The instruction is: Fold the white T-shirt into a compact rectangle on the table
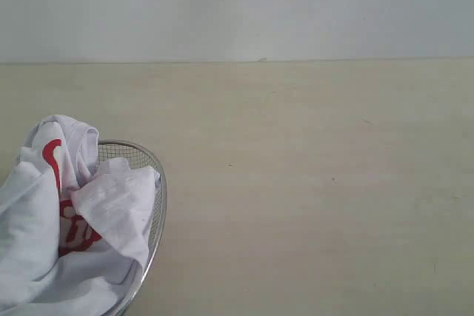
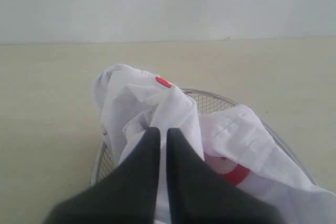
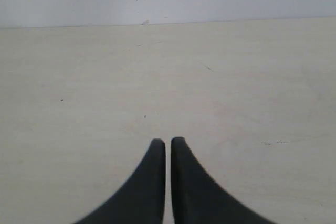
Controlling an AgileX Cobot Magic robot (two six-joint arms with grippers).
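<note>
T-shirt (image 1: pixel 111 205), white and badly crumpled, sits heaped in a round wire-mesh basket (image 1: pixel 159 175) at the near left corner of the exterior view, not spread on the bench (image 1: pixel 311 183). Parts of its red print (image 1: pixel 52 155) show between the folds, and the cloth spills over the basket's rim on the side cut off by the frame edge. The left wrist view picks out a small bit of the red print near the top of the heap, with bare mesh showing behind it. The left jaws are closed, tips together, pointing at the bundle (whether they touch the cloth cannot be told, and nothing is visibly pinched between them). The right jaws are closed too and hold nothing; they hang over bare bench well apart from the basket. Neither arm appears in the exterior view. The bench itself is pale, with faint grain and a few small dark marks, and runs back to a plain light wall (image 1: pixel 237 5).
</note>
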